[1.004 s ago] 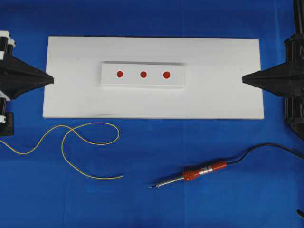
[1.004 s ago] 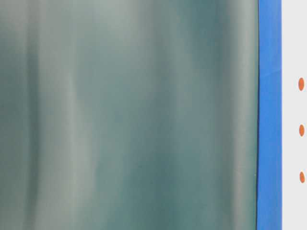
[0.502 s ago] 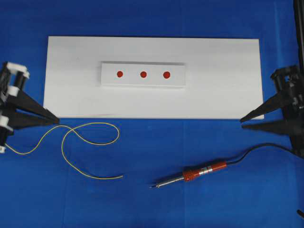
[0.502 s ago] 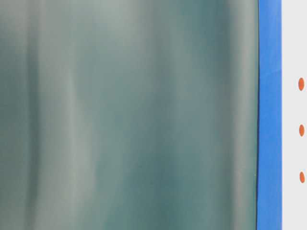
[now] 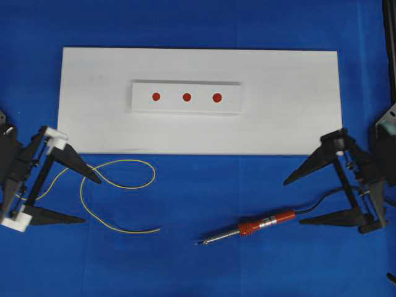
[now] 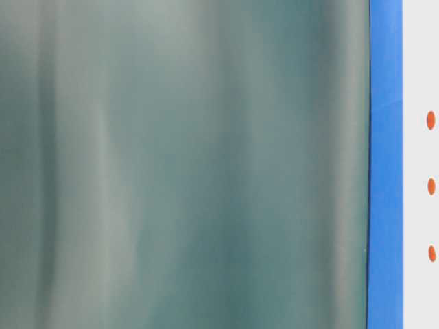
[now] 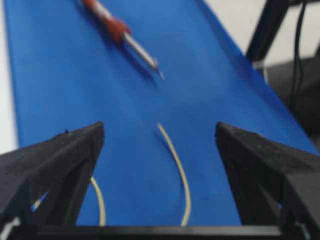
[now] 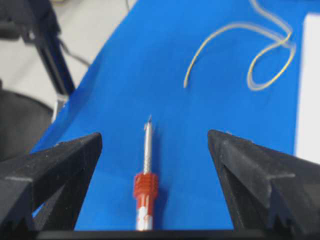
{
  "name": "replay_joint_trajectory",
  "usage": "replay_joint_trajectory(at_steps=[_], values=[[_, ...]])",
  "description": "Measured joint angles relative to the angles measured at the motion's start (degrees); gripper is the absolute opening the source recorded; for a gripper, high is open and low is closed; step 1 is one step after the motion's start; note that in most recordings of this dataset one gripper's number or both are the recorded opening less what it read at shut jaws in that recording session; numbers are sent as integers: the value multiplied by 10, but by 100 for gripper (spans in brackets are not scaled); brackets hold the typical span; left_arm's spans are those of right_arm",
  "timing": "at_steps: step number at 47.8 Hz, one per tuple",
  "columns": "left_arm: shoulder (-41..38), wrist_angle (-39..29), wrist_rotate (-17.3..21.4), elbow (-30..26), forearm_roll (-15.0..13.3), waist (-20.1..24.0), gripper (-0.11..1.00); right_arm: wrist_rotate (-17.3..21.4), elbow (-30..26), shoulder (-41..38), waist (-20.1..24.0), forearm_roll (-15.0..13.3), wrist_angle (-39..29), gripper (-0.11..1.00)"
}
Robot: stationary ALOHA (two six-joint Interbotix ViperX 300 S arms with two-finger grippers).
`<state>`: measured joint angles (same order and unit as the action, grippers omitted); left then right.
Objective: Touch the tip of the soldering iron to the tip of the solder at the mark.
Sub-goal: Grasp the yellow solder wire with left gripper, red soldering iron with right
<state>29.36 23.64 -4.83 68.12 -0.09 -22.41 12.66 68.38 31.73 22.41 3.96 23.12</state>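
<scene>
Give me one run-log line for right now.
left end effector: open, over solder | right end effector: open, behind soldering iron | both on the blue mat, ungrasped | marks: untouched

A blurred grey-green surface (image 6: 185,164) fills most of the view; what it is cannot be told. To its right runs a blue strip (image 6: 385,164), then a white board (image 6: 418,68) at the edge with three red dots (image 6: 431,186) in a column.
</scene>
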Motion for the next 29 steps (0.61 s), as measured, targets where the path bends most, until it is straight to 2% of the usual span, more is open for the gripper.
replay_joint_trajectory(at_steps=[14, 21, 29], values=[[-155, 122, -11, 4, 0, -25, 88, 0, 5, -172, 46, 49, 139, 89], [-229, 176, -13, 2, 0, -33, 87, -2, 0, -238, 64, 79, 183, 89], [-292, 198, -13, -11, 0, -40, 85, -2, -15, -306, 83, 108, 208, 89]])
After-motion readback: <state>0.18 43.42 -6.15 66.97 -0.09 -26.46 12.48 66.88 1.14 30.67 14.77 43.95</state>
